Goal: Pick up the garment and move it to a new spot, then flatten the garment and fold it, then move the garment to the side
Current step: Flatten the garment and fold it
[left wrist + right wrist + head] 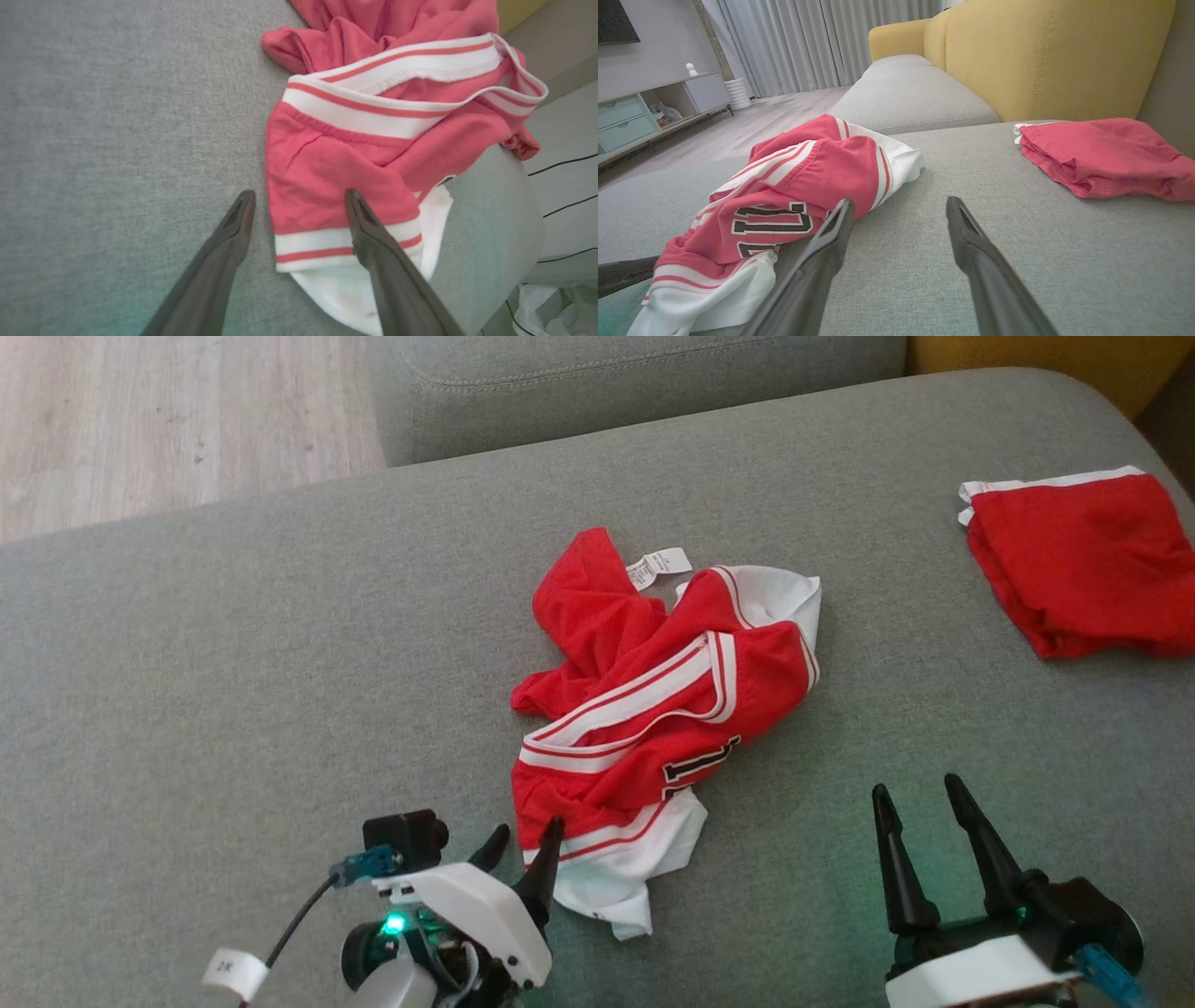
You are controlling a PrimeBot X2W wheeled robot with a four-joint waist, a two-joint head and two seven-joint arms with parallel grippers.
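The left gripper [526,838] sits low at the near edge of the crumpled red-and-white jersey [653,709] in the middle of the grey sofa cushion [233,663]. Its fingers are spread, one over the striped hem and one over bare cushion; contact with the cloth cannot be told. The right gripper [916,791] hovers right of the jersey, spread, holding nothing. A folded red garment [1083,560] lies well apart, far right.

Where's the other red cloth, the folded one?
In the head view the folded red cloth lies at the far right of the grey cushion, apart from the crumpled jersey, beyond the right gripper.
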